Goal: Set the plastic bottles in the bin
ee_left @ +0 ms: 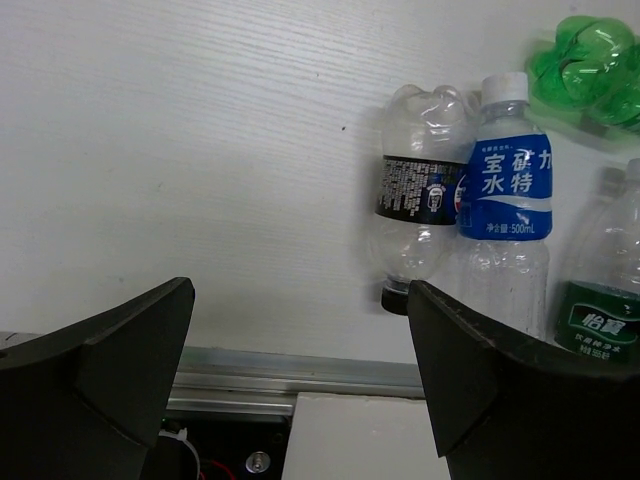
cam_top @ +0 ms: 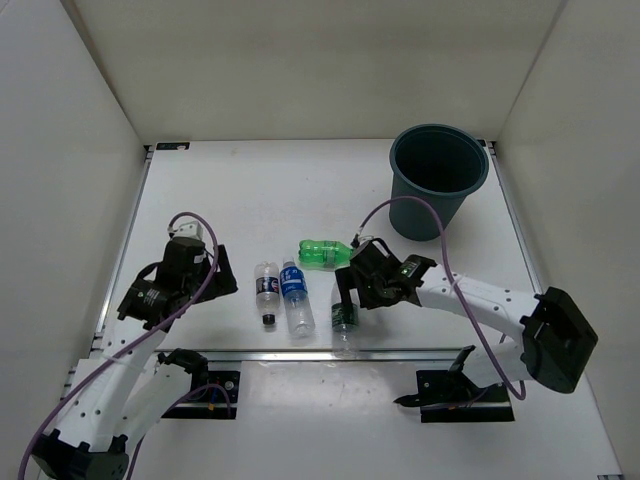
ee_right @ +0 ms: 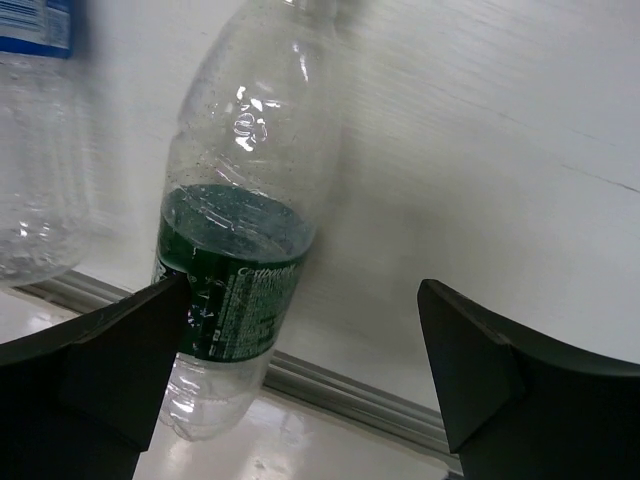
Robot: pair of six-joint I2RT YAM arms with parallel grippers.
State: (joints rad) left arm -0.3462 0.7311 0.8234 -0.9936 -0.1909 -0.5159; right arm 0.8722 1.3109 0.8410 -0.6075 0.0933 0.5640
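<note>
Four plastic bottles lie near the table's front edge. The all-green bottle (cam_top: 325,253) lies crosswise behind the others. The dark-label bottle (cam_top: 267,289) with a black cap, the blue-label bottle (cam_top: 296,297) and the green-label bottle (cam_top: 345,322) lie side by side. The teal bin (cam_top: 437,180) stands at the back right. My right gripper (cam_top: 345,292) is open just over the green-label bottle (ee_right: 240,270), which lies by its left finger (ee_right: 95,365). My left gripper (cam_top: 224,280) is open and empty, left of the dark-label bottle (ee_left: 420,195) and the blue-label bottle (ee_left: 505,190).
A metal rail (cam_top: 300,353) runs along the table's front edge; the green-label bottle's end reaches it. White walls enclose the table on three sides. Purple cables loop above both arms.
</note>
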